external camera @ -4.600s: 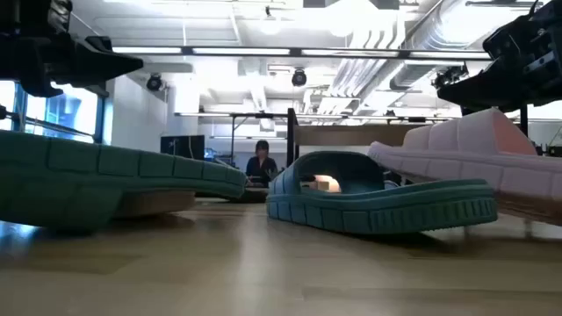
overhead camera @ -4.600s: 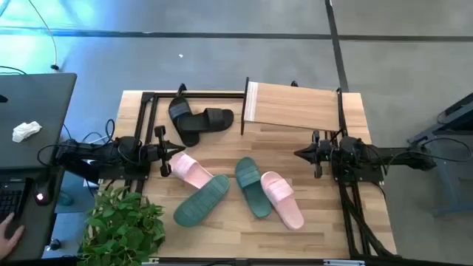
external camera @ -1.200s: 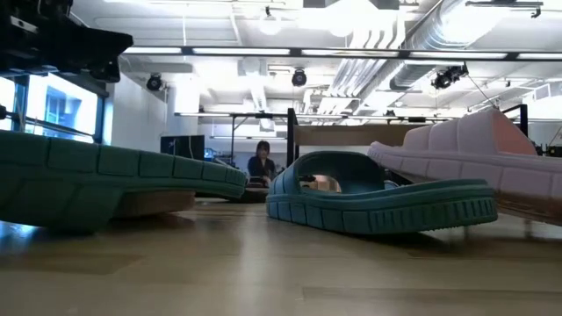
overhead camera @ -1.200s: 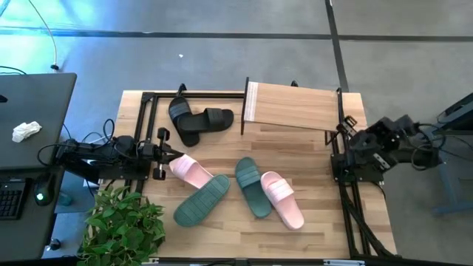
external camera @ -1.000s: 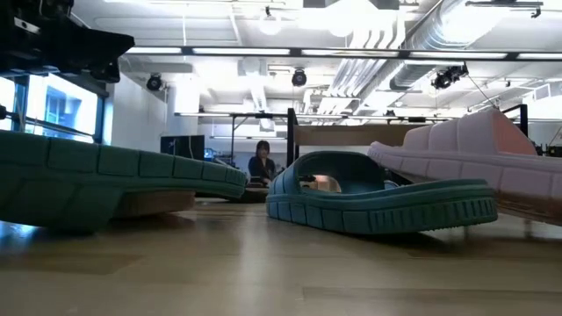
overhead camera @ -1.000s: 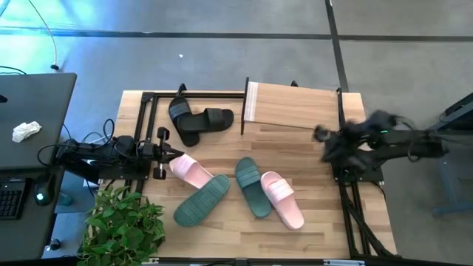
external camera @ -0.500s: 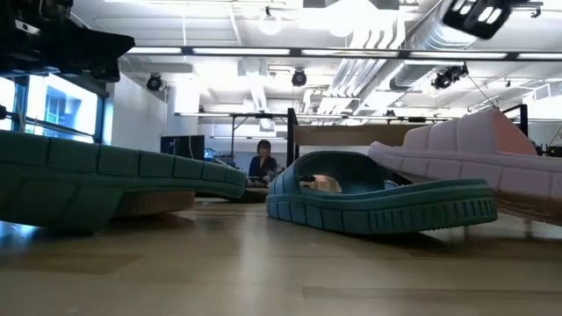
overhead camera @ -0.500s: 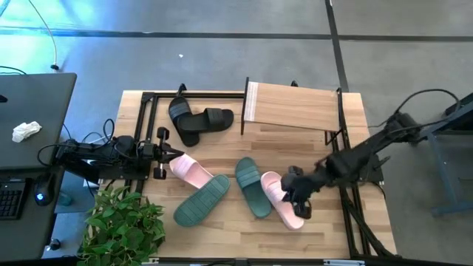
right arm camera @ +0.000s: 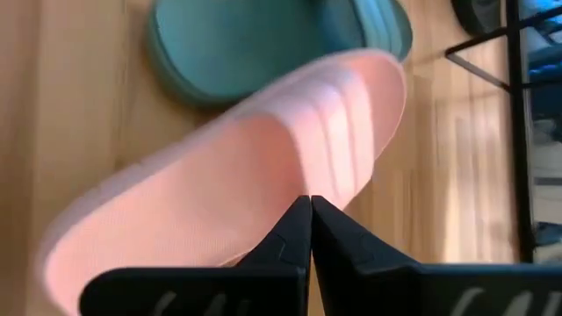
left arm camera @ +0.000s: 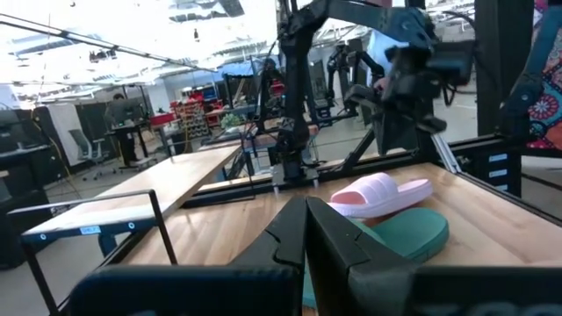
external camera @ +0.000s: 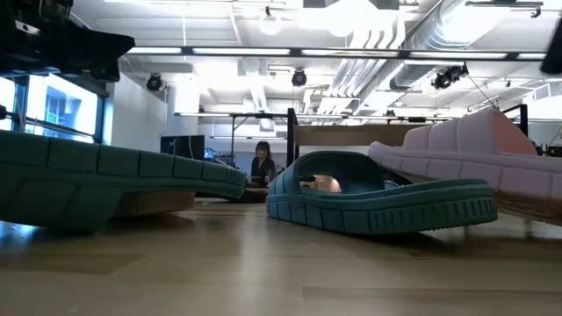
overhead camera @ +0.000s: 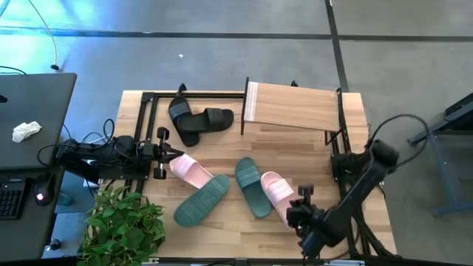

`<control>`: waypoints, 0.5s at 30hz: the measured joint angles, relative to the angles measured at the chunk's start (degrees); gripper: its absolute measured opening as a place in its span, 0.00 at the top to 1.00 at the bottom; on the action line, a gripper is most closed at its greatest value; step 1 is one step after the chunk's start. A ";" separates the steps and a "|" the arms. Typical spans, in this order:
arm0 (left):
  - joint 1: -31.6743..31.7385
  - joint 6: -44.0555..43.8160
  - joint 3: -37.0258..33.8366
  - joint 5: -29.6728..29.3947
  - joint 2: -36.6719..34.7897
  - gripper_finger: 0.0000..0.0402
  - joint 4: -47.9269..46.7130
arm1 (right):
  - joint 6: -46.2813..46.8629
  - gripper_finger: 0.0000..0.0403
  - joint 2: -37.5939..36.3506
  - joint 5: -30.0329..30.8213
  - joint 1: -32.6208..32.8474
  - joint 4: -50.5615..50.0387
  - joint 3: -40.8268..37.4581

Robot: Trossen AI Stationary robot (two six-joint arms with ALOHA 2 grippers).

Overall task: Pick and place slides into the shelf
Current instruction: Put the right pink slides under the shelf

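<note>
Several slides lie on the wooden table, all but the left teal one sole-down: a black pair (overhead camera: 199, 120) at the far left, a pink one (overhead camera: 191, 170), two teal ones (overhead camera: 202, 199) (overhead camera: 251, 186), and a second pink one (overhead camera: 279, 196). The shelf (overhead camera: 292, 106) stands at the far edge, its plank top bare. My right gripper (overhead camera: 298, 208) is shut and slants down over the near end of the second pink slide (right arm camera: 263, 167); in the left wrist view it hangs clear above that slide (left arm camera: 382, 191). My left gripper (overhead camera: 164, 154) waits shut at the table's left edge.
A potted plant (overhead camera: 122, 225) stands at the near left corner. Black frame rails (overhead camera: 144, 125) run along the table's left and right sides. A desk with a laptop (overhead camera: 33, 125) is beyond the left edge. A person (external camera: 261, 162) sits far off in the room.
My right gripper has swung from the table's right edge beside the shelf toward the near edge and down. It has tipped from level to slanting downward and now hangs over the second pink slide. It stays shut. No slide has moved.
</note>
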 joint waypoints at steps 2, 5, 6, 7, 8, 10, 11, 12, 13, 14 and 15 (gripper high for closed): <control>0.00 1.01 0.00 -0.27 0.00 1.00 0.00 | 1.98 1.00 2.12 -0.05 0.32 -0.25 -0.07; 0.00 2.28 -0.02 -0.68 0.00 1.00 0.00 | 5.04 1.00 4.81 1.16 0.31 -3.02 -0.44; 0.00 2.39 -0.02 -0.87 0.00 1.00 0.00 | 7.18 1.00 5.35 1.84 0.05 -4.47 -0.44; 0.00 2.47 -0.02 -1.01 0.00 1.00 0.00 | 8.90 0.99 5.70 1.85 -0.32 -6.01 -0.35; 0.00 2.47 -0.02 -1.23 0.00 1.00 0.00 | 9.91 0.98 5.80 1.11 -0.74 -7.13 -0.35; 0.00 2.49 -0.02 -1.83 0.00 1.00 0.00 | 10.50 0.93 5.81 -1.00 -1.55 -7.68 -0.34; 0.00 2.51 -0.02 -2.08 0.00 1.00 0.00 | 10.49 0.90 5.77 -1.49 -1.81 -7.58 -0.34; 0.00 2.49 -0.02 -2.38 0.00 1.00 0.00 | 10.11 0.86 5.71 -1.64 -2.02 -7.22 -0.33; 0.00 2.50 -0.02 -2.88 0.00 1.00 0.00 | 9.20 0.82 5.69 -1.64 -2.17 -6.73 -0.33; 0.00 2.50 -0.02 -3.52 0.00 1.00 0.00 | 7.97 0.77 5.69 -1.38 -2.29 -6.43 -0.33; 0.00 2.50 -0.02 -4.07 0.00 1.00 0.00 | 7.30 0.73 5.68 -0.89 -2.32 -6.10 -0.33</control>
